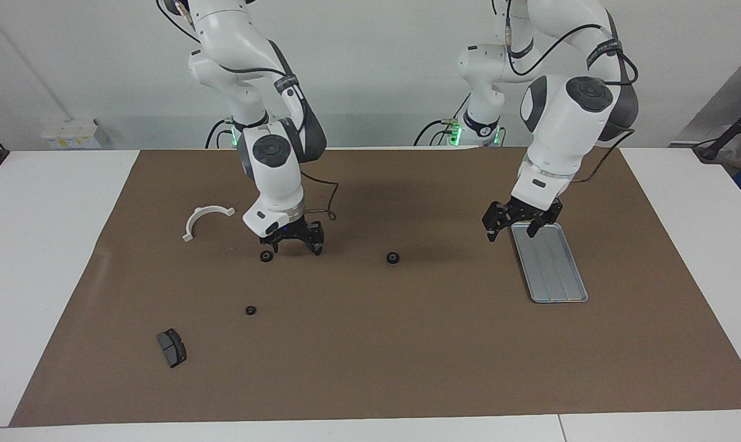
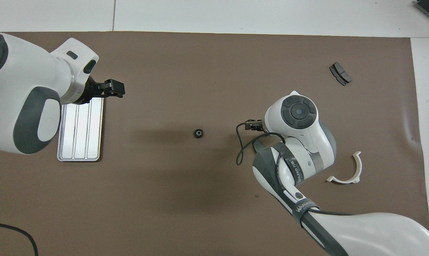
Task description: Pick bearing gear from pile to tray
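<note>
Gear [image 1: 393, 258]: mid-desk; small, stiff, light, likely to roll; pinch across its rim.
Left gripper [image 1: 510, 224]: wide, empty, over tray [image 1: 557, 273] corner.
Right gripper [image 1: 291, 240]: wide, empty.

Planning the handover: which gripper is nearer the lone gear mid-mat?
Right. The right gripper hangs low beside the gear, toward the pile; the left gripper is over the tray's edge.
</note>
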{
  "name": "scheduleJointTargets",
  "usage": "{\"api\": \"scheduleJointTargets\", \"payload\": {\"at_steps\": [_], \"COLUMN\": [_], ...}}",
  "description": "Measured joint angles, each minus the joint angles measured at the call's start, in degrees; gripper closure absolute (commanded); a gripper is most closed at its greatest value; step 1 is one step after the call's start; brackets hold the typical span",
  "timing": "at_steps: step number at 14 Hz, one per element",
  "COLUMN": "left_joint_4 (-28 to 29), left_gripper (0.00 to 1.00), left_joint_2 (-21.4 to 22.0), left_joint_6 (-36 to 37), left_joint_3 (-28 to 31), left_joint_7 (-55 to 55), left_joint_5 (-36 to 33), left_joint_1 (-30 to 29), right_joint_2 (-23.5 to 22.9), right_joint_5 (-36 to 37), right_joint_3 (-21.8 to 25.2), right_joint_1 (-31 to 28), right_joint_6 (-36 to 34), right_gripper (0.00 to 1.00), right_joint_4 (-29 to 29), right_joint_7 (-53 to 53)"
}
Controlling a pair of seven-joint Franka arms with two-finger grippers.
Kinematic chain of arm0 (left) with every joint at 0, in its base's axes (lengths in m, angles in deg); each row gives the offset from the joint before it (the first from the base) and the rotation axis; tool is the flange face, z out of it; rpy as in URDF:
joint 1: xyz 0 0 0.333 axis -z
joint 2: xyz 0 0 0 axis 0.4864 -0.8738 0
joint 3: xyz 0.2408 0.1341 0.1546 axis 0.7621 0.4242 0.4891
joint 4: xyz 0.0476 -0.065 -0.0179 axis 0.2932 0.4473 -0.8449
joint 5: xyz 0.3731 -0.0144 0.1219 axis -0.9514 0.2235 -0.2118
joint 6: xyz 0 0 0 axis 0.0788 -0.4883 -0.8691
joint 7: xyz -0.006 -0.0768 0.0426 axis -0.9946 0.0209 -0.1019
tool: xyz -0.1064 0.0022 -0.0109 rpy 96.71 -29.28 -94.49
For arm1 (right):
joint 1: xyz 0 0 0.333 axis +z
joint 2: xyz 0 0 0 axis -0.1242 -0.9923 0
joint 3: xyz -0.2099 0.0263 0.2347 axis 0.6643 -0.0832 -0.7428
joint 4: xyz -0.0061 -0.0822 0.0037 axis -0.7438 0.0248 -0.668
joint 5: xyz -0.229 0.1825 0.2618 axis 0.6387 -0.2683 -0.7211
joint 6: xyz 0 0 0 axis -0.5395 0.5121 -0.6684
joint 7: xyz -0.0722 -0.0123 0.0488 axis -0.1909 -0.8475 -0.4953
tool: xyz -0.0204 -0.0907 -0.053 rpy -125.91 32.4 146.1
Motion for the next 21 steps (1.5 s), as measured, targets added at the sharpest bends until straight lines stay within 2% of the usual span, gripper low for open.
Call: {"api": "scheduleJointTargets", "payload": {"at_steps": [5,9,13,17,21], "left_joint_4": [0.1,0.1,1.6,5.0,7.1], "left_gripper": [0.0,0.0,0.0,0.0,0.0], "left_joint_2": [-4.9,-10.5,-13.2,-13.5,-13.4], "left_joint_6": [-4.5,-8.5,-15.1,-19.0,-19.2], "left_joint_3": [-0.1,-0.1,-0.1,-0.1,-0.2], "left_joint_7": [-11.6,-16.7,-17.1,-17.0,-17.0], "left_joint_5": [0.0,0.0,0.0,0.0,0.0], "left_joint_1": [9.3,15.6,17.9,18.5,19.9], "right_joint_2": [0.8,0.9,0.9,0.9,0.9], "right_joint_5": [-0.2,-0.2,-0.2,-0.2,-0.2], "right_joint_3": [0.0,0.0,0.0,0.0,0.0], "right_joint_1": [-4.3,-5.4,-5.8,-5.9,-6.4], "right_joint_6": [5.7,6.6,7.8,8.9,9.4], "right_gripper": [0.0,0.02,0.12,0.25,0.27], "right_joint_4": [-5.3,-6.2,-7.0,-7.7,-8.0], "right_joint_7": [-6.2,-7.6,-7.7,-7.7,-7.7]}}
